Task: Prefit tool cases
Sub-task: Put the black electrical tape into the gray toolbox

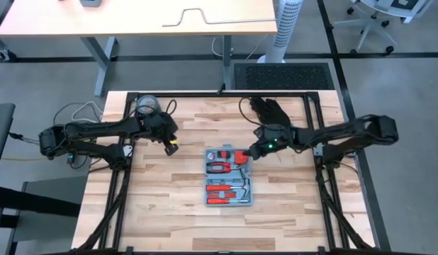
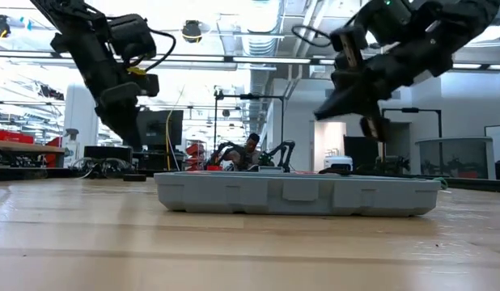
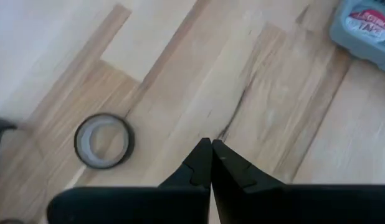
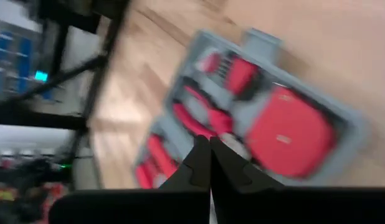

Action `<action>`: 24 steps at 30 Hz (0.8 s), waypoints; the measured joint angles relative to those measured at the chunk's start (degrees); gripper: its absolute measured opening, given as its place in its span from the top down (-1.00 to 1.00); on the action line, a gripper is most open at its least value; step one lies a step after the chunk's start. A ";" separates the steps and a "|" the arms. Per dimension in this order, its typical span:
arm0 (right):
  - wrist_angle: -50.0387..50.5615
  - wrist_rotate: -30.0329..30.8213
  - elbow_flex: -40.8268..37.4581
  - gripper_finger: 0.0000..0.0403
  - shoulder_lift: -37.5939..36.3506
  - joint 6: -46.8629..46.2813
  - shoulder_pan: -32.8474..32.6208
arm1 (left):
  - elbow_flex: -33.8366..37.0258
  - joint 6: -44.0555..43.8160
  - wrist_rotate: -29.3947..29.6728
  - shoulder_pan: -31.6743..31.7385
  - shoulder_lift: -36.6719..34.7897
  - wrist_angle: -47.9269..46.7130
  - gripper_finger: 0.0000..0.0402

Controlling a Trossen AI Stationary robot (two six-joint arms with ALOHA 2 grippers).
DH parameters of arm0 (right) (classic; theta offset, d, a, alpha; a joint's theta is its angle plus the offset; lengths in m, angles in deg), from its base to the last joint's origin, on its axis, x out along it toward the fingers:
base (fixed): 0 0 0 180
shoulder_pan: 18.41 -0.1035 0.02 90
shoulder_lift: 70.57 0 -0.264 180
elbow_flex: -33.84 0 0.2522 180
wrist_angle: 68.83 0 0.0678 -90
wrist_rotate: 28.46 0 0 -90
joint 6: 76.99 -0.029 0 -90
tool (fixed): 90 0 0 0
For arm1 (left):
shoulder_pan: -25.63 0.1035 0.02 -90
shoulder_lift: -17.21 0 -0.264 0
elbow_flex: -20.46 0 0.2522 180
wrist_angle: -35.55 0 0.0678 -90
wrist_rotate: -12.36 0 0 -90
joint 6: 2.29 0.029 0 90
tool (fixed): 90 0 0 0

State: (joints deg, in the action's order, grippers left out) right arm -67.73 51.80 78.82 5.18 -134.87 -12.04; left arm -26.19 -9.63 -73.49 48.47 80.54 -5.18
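A: Reading any labels? Only one I get is on an item in the grey case [image 3: 363, 28] in the left wrist view: "TAPE" in red, with another word above it that I can't make out.

B: Same. Nothing else readable on the case [image 1: 229, 176] or the tools in it. Red handles, a red block in one corner, no other legible print.

A: Case position?

B: Open, flat on the table [image 1: 290, 212], about centre, handle tab toward the far edge. Low view shows its grey side wall sitting flush on the wood.

A: Right gripper [image 1: 247, 154]?

B: Over the case's far right corner, above the red block, raised off it in the low view. Fingers [image 4: 205, 163] pressed together, holding nothing.

A: Left gripper [image 1: 171, 146] is over bare wood left of the case, well apart from it. Fingers [image 3: 208, 165] closed tip to tip as well, empty.

B: Other items: tape roll [image 1: 147, 106] at the far left corner, black glove [image 1: 270, 110] at the far edge behind the right arm.

A: Surface is butcher-block, light and darker strips mixed, dark frame rails along both sides.

B: Room: grey floor, pale desk [image 1: 134, 18] beyond the table with a bent wire on it, black mat [image 1: 283, 74], office chair [image 1: 375, 18] top right. Low view shows ceiling lights, monitors, another arm rig and a person [image 2: 252, 150] seated far back.
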 joint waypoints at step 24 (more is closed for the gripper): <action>2.33 -4.29 -0.02 0.75 -3.06 6.80 7.49 | -22.97 5.41 5.72 6.17 28.72 -20.25 0.11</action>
State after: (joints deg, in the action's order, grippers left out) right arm -65.40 47.51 78.80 2.12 -128.07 -4.55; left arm -49.16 -4.22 -67.77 54.64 109.27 -25.43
